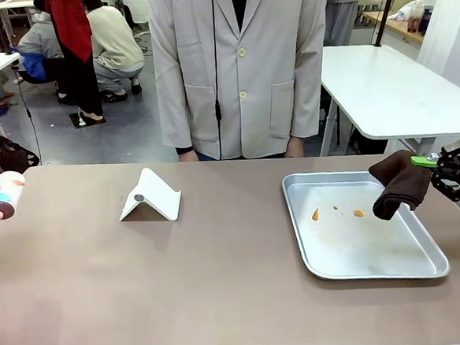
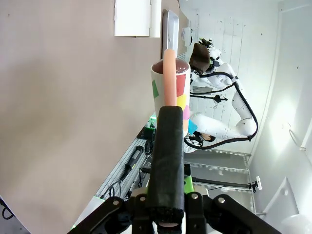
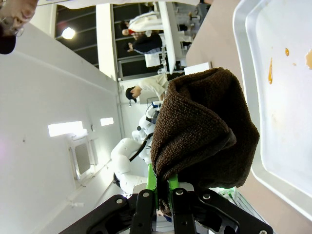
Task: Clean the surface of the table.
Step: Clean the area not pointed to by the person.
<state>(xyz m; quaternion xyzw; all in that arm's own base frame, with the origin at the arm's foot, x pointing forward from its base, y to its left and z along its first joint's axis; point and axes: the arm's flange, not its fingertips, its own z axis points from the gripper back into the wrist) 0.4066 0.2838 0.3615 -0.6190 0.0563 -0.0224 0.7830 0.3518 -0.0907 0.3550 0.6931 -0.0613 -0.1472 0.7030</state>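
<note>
Table [image 1: 222, 291] spans foreground, carrying stained metal tray [image 1: 295, 215]. Right gripper [image 1: 428, 161] clamped tight on brown cloth [image 1: 401, 186] over tray's right rim; left gripper [image 2: 169, 111] clamped on multicoloured cup [image 2: 181, 84] at table's left edge.

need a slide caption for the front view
The right gripper holds a brown cloth at the stained tray's far corner; a person stands across the table.
</note>
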